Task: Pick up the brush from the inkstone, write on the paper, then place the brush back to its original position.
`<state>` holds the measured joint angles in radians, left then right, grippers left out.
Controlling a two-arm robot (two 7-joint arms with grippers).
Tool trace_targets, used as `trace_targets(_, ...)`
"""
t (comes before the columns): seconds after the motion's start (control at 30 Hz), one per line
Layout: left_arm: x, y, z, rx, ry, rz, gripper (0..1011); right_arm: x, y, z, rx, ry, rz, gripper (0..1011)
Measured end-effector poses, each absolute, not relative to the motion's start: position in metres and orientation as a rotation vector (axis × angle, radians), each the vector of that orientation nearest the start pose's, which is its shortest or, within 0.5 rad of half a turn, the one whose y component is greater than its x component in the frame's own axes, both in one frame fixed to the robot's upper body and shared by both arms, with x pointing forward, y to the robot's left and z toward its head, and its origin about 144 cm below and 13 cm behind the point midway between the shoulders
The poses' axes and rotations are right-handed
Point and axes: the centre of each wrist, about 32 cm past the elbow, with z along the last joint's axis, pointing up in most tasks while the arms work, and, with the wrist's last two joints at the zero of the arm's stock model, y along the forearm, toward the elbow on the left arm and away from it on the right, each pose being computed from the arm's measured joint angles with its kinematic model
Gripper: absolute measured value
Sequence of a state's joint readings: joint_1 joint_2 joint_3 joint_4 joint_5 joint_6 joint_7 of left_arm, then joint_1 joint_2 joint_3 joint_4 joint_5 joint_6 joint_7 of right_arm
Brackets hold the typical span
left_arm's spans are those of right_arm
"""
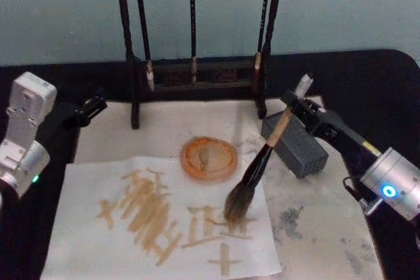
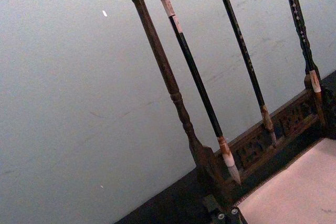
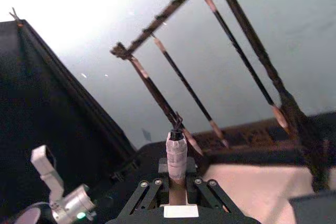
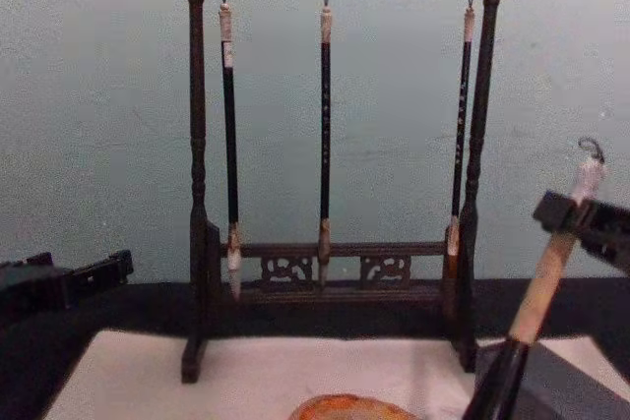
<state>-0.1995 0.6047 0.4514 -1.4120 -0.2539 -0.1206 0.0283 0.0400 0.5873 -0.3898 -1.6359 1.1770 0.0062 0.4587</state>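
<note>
My right gripper (image 1: 293, 108) is shut on the tan handle of the brush (image 1: 262, 159), near its whitish looped end. The brush slants down to the left, and its bushy grey-brown head (image 1: 237, 204) touches the paper (image 1: 85, 240). Tan strokes cover the middle of the paper. The grey inkstone block (image 1: 298, 147) lies just right of the brush, under my right gripper. In the right wrist view the handle end (image 3: 177, 153) stands up between the fingers of my right gripper (image 3: 177, 184). The chest view has the brush (image 4: 541, 292) and right gripper (image 4: 569, 215) at the right edge. My left gripper (image 1: 88, 109) is parked at the far left.
A round orange dish (image 1: 209, 159) sits on the sheet just behind the strokes. Behind it stands a dark wooden rack (image 1: 134, 90) with three slim dark brushes (image 4: 325, 125) hanging from it. The tabletop is black, with ink smudges on the mat at the right (image 1: 289, 218).
</note>
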Motion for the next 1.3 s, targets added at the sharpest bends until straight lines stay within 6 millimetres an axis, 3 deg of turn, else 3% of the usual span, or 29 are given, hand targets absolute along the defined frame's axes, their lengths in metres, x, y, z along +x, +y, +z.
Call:
trace_targets(0.57, 0.489, 0.31, 1.14, 0.304, -0.285, 1.248, 1002, 0.464, -0.245, 1.182, 0.45, 0.484, -0.678, 180)
trace_targets(1.3, 0.489, 0.31, 1.14, 0.304, -0.285, 1.248, 1002, 0.505, -0.233, 1.163, 0.565, 0.55, -0.794, 180)
